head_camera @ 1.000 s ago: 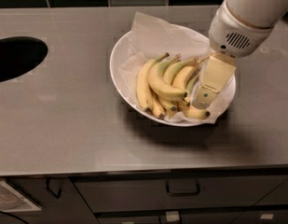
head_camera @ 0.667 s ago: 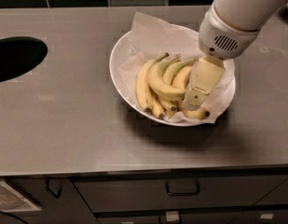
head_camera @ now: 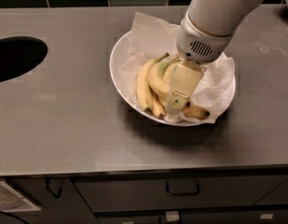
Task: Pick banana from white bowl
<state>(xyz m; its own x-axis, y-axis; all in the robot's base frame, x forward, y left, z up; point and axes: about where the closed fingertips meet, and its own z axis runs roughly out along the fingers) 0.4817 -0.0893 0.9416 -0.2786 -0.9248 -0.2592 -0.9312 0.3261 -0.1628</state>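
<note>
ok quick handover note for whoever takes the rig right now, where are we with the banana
Gripper: down inside the white bowl, over the curved banana; grip not confirmed from this view.
Banana: lying in the bowl on the paper lining, beside the paler bunch.
Done: approach into the bowl.
Left: secure the banana and lift it clear of the bowl.

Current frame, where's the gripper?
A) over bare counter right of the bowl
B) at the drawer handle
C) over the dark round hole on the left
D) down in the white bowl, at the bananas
D: the gripper is down inside the white bowl, overlapping the curved banana in the camera view.
</note>
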